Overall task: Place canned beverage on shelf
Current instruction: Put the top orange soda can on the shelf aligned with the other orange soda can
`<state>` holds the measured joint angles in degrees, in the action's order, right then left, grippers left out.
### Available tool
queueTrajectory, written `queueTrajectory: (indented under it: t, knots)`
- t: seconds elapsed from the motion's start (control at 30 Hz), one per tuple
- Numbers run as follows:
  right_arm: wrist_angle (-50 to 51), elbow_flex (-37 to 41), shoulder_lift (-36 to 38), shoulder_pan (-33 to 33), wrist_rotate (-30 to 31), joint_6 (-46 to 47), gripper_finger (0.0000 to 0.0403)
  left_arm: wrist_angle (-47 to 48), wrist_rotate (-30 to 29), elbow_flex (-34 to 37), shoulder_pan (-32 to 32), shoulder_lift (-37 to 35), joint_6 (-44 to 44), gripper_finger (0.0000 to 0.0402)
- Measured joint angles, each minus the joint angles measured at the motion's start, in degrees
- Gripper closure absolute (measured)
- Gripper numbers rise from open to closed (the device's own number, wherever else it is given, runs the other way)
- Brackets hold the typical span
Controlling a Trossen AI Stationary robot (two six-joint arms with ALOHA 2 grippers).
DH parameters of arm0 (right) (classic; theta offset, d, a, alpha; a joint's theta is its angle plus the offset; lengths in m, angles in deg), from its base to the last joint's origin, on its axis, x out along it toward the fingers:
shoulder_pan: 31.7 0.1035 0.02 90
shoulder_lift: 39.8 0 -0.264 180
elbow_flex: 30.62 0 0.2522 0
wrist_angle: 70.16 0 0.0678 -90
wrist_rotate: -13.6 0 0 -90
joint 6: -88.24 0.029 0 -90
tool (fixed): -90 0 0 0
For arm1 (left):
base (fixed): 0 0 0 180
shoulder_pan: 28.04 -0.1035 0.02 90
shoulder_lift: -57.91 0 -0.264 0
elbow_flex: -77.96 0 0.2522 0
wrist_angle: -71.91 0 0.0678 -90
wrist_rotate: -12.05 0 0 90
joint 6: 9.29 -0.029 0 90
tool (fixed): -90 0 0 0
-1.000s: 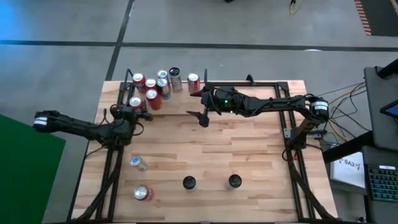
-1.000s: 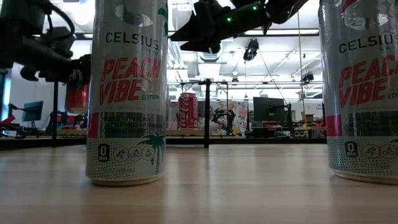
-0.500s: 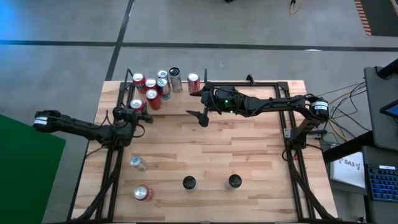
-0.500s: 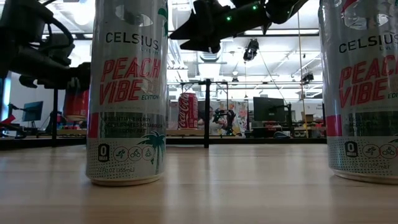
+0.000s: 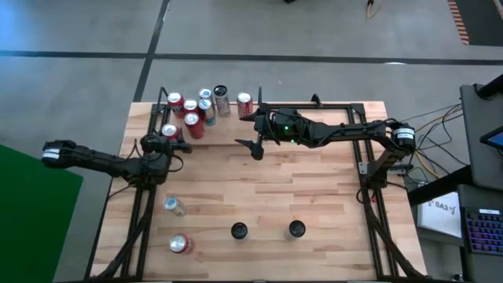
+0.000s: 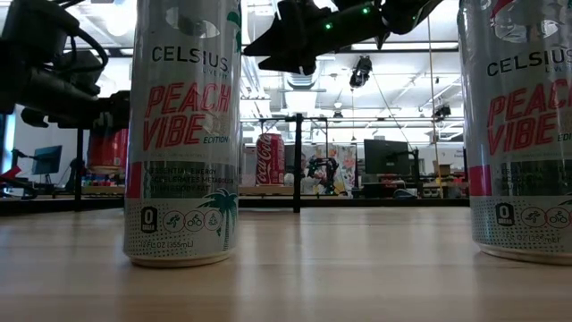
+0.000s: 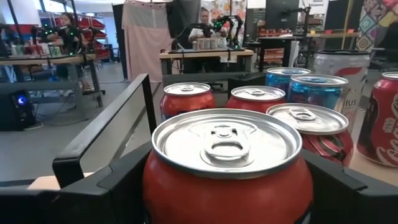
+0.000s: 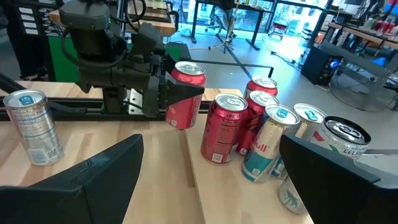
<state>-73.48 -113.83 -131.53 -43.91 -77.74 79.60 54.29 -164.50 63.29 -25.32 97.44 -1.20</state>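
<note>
My left gripper [image 5: 167, 138] is shut on a red can [image 7: 227, 168] at the left end of the shelf [image 5: 228, 130], a light wood board edged by black rods at the table's far left. The can also shows in the high view [image 5: 170, 131], low view [image 6: 108, 149] and right wrist view [image 8: 185, 93]. Several red, blue and silver cans [image 5: 196, 110] stand upright on the shelf just beyond it. My right gripper [image 5: 255, 147] is open and empty, raised over the table in front of the shelf's upright rod [image 6: 297, 161]. My left gripper pinches the red can's side wall [image 7: 149, 186] between its two fingers, one on each side at about mid-height [image 8: 163, 93]. The fingers come level from the table's near-left side. The can stands upright, top up, its base a little above the shelf board.
Two Celsius cans [image 6: 181, 134] [image 6: 518, 125] stand upright near the table's front edge. A silver can [image 5: 174, 206] and a red can [image 5: 179, 244] sit at the near left. A lone red can [image 5: 244, 104] stands at the shelf's right end, by the rod.
My left gripper has gone down a little with the red can, which stays upright and held. My right gripper has kept still.
</note>
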Motion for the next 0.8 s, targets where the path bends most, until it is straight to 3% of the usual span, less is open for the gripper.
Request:
queueTrajectory:
  t: [0.8]
  knots:
    - [0.03,0.0,0.0,-0.09,-0.02,-0.33,0.0037,-0.07,0.0,0.07,-3.23,5.78,7.47,0.0102]
